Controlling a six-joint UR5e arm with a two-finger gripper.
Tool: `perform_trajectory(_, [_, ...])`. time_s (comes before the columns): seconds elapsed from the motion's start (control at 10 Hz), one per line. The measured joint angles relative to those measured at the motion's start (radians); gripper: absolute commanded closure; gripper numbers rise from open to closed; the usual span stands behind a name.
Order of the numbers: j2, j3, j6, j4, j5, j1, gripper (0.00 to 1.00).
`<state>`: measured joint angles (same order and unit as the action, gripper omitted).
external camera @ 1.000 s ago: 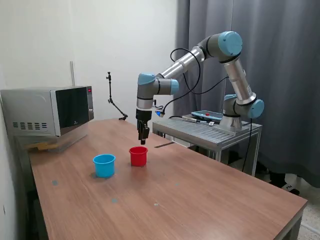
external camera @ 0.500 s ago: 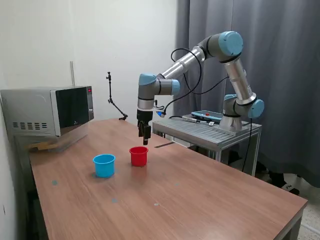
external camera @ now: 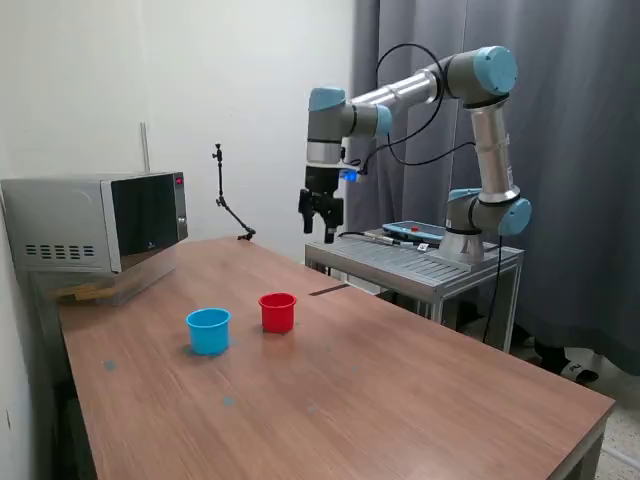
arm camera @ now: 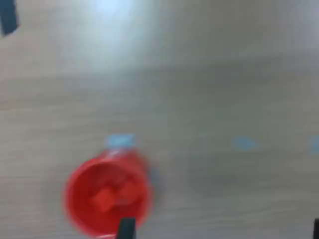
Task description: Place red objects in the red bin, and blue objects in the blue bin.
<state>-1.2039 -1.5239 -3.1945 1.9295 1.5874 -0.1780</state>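
Exterior view
Gripper [external camera: 321, 232]: we see it raised high above the wooden table [external camera: 420, 390], well clear of both cups, near the metal stand's corner. Its fingers are fully spread with nothing between them.
Red cup [external camera: 277, 312]: upright on the table, toward the exterior view's right of the blue one, the two near each other but apart.
Light blue cup [external camera: 208, 330]: upright on the table, a little closer to the camera than the red cup. We cannot see into either cup from here.
Cubes: we find none lying on the tabletop.
Microwave [external camera: 97, 222]: on the table's far corner at the exterior view's left, door closed.
Metal stand [external camera: 420, 262]: behind the table at the exterior view's right, carrying the arm's base.

Wrist view
Picture: blurred; we look straight down on the wood surface.
Red cup [arm camera: 79, 204]: seen from above, open mouth toward the camera.
Red cubes [arm camera: 115, 191]: red blocky shapes lie inside the red cup; we make out about two, though the blur hides their edges.
Fingertips [arm camera: 125, 229]: one dark tip shows at the frame's edge over the cup's rim, another at the far corner, so we read them as set wide apart.
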Motion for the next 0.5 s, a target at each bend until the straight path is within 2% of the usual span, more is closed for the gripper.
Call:
perform_trajectory(0.1, [-0.067,-0.004,-0.045,-0.082,-0.054,0.016,0.00])
perform_trajectory(0.2, [-0.130,-0.007,-0.073,-0.141,-0.088,0.030,0.00])
perform_trajectory(0.3, [-0.190,-0.009,-0.089,-0.190,-0.106,0.039,0.00])
perform_trajectory(0.5, [-0.295,-0.017,-0.101,-0.297,-0.120,0.046,0.00])
